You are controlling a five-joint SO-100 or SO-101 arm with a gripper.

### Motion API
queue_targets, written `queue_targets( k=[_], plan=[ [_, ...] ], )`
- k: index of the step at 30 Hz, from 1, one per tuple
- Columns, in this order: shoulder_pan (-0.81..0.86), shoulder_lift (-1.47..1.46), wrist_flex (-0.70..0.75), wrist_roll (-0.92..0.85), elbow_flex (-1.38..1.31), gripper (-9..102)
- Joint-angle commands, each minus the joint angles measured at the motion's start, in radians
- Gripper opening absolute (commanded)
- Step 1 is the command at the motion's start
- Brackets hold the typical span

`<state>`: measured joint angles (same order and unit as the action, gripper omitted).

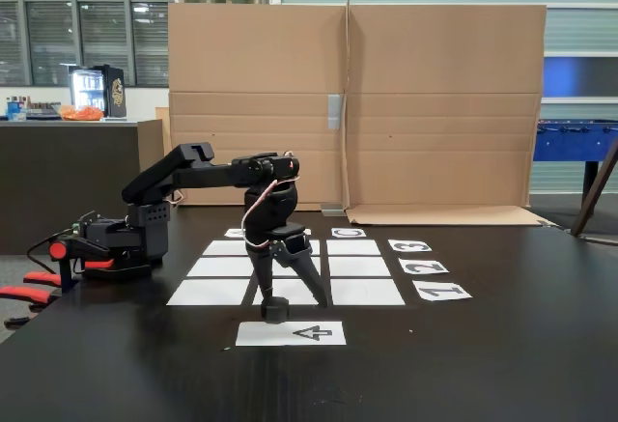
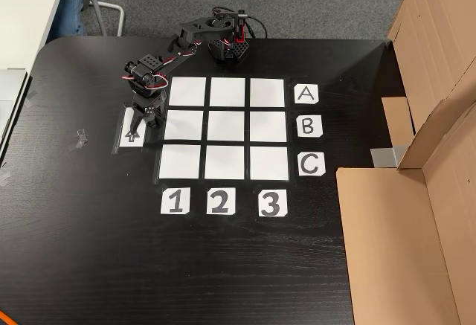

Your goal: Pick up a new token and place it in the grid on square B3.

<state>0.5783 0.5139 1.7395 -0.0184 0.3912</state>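
A small dark token (image 1: 275, 309) stands on the far edge of the white arrow sheet (image 1: 290, 333), in front of the grid (image 2: 227, 128). My gripper (image 1: 297, 302) points straight down over it and is open. The fingers spread like an upside-down V, and the left fingertip in this fixed view is just above the token. The fixed view from above has the gripper (image 2: 140, 126) over the arrow sheet (image 2: 128, 137), left of the grid, and the token is hidden beneath it. Square B3 (image 2: 268, 126) lies blank in the middle of the grid's right column.
Labels A, B, C (image 2: 309, 126) lie to the right of the grid and 1, 2, 3 (image 2: 218, 202) below it. The arm's base (image 2: 227, 46) stands at the table's top edge. Folded cardboard (image 2: 416, 191) covers the table's right side.
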Motion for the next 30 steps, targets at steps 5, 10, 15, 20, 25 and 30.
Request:
queue_targets(
  k=[5,10,15,20,25,30],
  plan=[
    [0.061,0.061,0.002,0.021,0.009,52],
    [0.066,0.055,0.000,0.021,0.009,52],
    [0.058,0.046,0.000,0.023,0.009,50],
    [0.051,0.005,0.002,0.029,0.011,38],
    [0.041,-0.021,0.000,0.034,0.008,11],
    [0.028,-0.026,-0.002,0.025,0.008,7]
  ],
)
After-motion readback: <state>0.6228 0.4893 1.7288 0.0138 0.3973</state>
